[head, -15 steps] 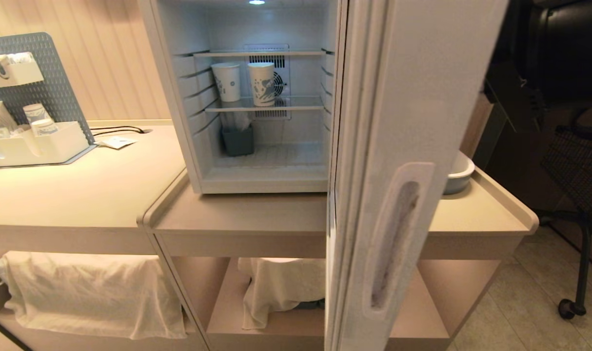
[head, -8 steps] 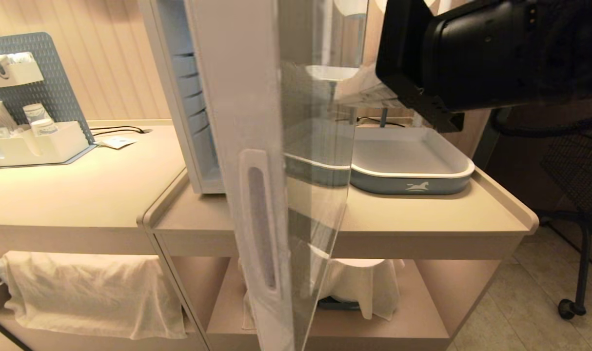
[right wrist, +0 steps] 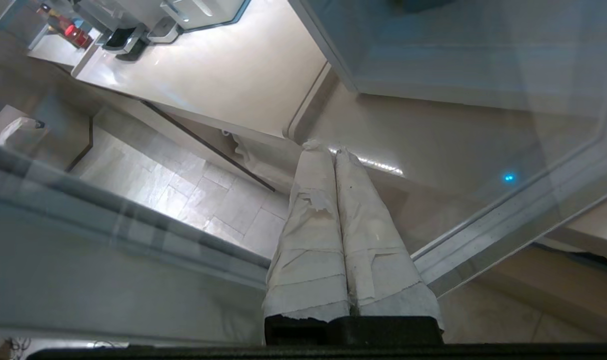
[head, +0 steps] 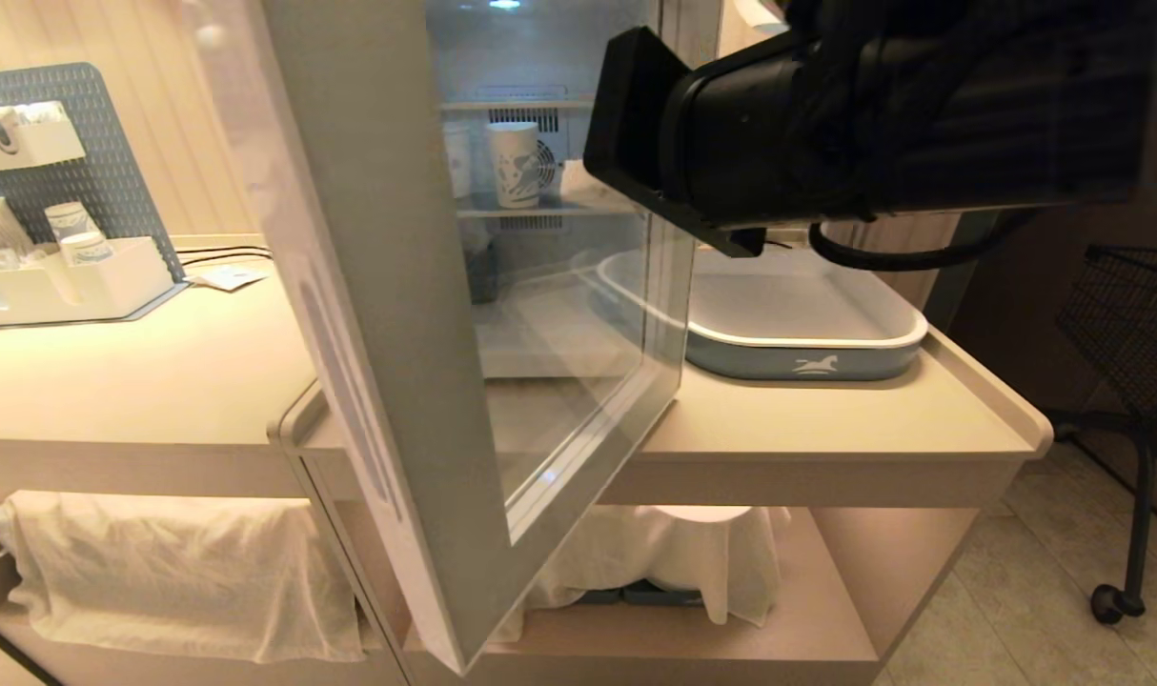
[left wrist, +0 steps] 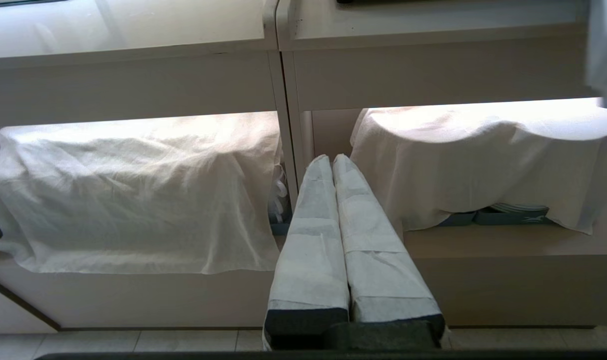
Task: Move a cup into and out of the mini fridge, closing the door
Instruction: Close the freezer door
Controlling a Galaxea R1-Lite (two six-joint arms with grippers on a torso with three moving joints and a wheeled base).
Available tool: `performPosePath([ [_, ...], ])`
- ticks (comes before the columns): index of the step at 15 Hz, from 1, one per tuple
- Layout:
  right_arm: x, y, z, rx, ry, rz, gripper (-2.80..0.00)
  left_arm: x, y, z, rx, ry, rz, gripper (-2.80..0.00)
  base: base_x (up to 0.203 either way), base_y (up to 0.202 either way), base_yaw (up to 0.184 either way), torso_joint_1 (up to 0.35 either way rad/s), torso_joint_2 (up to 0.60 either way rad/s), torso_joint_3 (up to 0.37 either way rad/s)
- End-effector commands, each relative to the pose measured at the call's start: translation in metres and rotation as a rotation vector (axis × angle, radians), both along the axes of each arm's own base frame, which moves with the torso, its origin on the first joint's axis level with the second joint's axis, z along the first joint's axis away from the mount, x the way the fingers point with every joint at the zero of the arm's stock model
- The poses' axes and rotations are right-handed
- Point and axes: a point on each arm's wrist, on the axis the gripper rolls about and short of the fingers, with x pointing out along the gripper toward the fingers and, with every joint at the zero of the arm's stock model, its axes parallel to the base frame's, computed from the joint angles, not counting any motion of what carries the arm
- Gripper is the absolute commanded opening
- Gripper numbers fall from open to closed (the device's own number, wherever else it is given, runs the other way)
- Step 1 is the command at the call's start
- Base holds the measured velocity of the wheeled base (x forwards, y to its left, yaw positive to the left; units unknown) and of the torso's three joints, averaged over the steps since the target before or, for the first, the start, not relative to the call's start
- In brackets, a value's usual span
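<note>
Head view shows the door (head: pixel 378 314) partway between open and shut, and through its glass the cup (head: pixel 515 164) stands upright on a shelf inside the mini fridge (head: pixel 540 57). That cup looks light, thin-walled paper — easy to crush or tip, so a gentle hold around its middle seems best. The door seems stiff and smooth; its grey frame would take a push better than the pane. The right gripper (right wrist: pixel 333 152), fingers pressed together and empty, sits close against the glass. The left gripper (left wrist: pixel 332 160), likewise closed on nothing, is parked low before the draped lower shelves
</note>
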Motion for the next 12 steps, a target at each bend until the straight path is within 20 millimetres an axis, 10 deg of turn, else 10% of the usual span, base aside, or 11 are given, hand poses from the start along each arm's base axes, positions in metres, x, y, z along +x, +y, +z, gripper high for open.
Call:
performPosePath([
  [1, 0.012, 0.016, -0.018, -0.034, 0.02, -0.002, -2.8, 0.0, 0.0, 0.0, 0.0, 0.0, 0.0, -2.8, 0.0, 0.0, 0.0, 0.0, 0.0, 0.0],
  [12, 0.059, 0.048, -0.067, -0.141, -0.038, -0.19, -2.8, 0.0, 0.0, 0.0, 0.0, 0.0, 0.0, -2.8, 0.0, 0.0, 0.0, 0.0, 0.0, 0.0],
])
